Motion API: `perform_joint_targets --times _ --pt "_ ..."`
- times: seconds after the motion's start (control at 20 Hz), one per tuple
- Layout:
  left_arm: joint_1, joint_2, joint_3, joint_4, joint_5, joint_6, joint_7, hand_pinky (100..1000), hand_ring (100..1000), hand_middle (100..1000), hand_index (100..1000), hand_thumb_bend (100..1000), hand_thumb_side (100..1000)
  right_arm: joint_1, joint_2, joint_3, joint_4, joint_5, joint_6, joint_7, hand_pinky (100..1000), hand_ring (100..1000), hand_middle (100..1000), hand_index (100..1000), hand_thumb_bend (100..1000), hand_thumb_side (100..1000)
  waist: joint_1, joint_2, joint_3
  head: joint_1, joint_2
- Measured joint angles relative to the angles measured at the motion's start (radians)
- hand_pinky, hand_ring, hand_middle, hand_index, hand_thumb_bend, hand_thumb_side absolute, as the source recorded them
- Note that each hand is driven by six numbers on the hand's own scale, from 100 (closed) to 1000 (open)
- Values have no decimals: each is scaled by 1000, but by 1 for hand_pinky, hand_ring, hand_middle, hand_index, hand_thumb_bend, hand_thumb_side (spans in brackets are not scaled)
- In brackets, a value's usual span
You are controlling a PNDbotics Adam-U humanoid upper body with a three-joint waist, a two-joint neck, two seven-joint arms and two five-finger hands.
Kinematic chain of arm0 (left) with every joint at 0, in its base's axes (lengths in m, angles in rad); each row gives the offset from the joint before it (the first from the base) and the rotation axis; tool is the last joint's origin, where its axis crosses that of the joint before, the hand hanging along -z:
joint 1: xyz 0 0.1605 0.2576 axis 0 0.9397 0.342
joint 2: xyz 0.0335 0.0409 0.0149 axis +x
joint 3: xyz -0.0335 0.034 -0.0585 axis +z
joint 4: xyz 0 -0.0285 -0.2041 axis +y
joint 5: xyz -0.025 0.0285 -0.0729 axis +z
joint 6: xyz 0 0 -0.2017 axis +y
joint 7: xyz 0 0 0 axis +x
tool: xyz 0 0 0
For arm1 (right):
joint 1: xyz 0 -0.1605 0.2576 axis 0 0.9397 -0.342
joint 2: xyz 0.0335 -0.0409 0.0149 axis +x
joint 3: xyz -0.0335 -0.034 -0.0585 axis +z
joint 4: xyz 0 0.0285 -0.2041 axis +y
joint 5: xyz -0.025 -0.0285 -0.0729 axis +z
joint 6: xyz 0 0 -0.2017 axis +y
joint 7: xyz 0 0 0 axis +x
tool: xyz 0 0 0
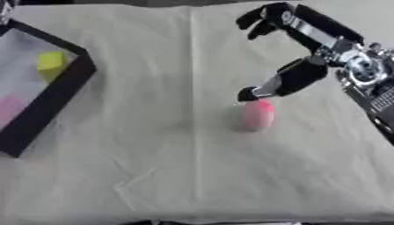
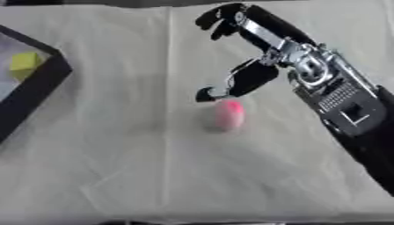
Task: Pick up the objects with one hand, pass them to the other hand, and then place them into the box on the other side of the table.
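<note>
A small pink round object (image 1: 256, 115) lies on the cream cloth near the middle of the table. My right hand (image 1: 304, 48) reaches in from the upper right and hovers well above it, open. Its thumb tip (image 1: 249, 93) only lines up in view with the pink object's top edge, while the fingers (image 1: 261, 19) stretch away toward the far side. At the left stands the black-rimmed box (image 1: 65, 90), holding a yellow block (image 1: 52, 63) and a pink thing (image 1: 9, 110). The left hand is almost out of sight.
The cream cloth (image 1: 154, 167) covers the table, with creases running down its middle. The box is cut off by the left edge in both views.
</note>
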Motion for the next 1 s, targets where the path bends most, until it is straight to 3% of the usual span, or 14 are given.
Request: perform_joint_targets --times 0.25,0.45,0.55,1.0 --pt "11 0 0 -15 11 -3 9 773 730 724 801 403 564 25 -58 -17 -19 4 13 16 819 736 735 806 697 141 0 0 0 -11 0" --pt "15 0 0 -17 12 -2 10 773 730 724 789 401 565 56 -92 -24 -19 26 18 33 820 740 726 786 681 160 0 0 0 -18 0" --pt "16 0 0 -18 13 -2 10 773 730 724 790 401 566 72 -106 -25 -19 41 22 44 820 741 725 784 647 222 0 0 0 -19 0" --pt "20 -1 0 -22 14 0 7 775 733 728 790 398 567 113 -115 -20 -18 117 32 97 821 743 724 814 588 180 0 1 5 -33 0"
